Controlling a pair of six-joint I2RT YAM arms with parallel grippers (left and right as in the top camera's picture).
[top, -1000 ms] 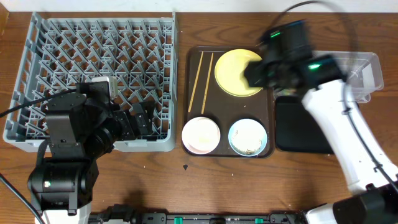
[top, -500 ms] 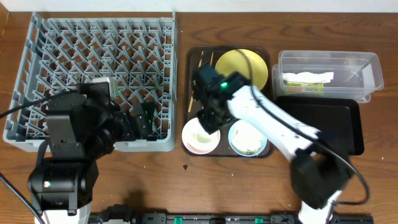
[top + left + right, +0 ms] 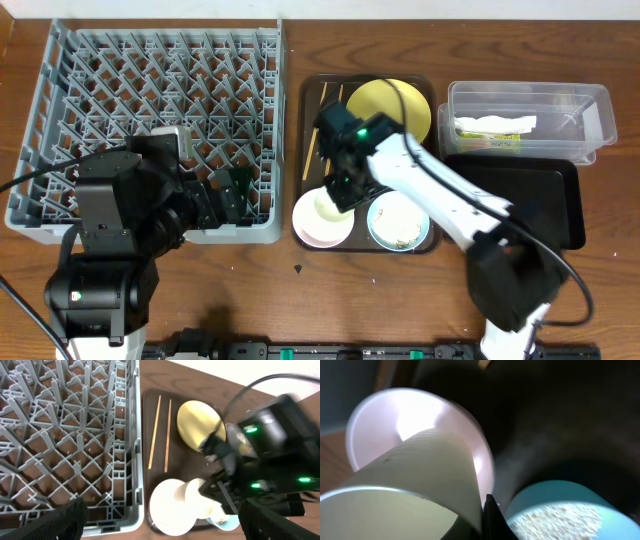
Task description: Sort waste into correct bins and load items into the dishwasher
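One small white cup (image 3: 405, 485) is nearest, clamped by our right gripper (image 3: 340, 188) over the white bowl (image 3: 322, 228) on the brown tray (image 3: 362, 246), beside the light-blue bowl (image 3: 398, 222) (crumbs (image 3: 555, 522) inside). Our left gripper (image 3: 228, 195) hangs spread wide, empty, over the dish rack (image 3: 150, 70). Beyond lie chopsticks (image 3: 154, 432) and plate (image 3: 197, 425).
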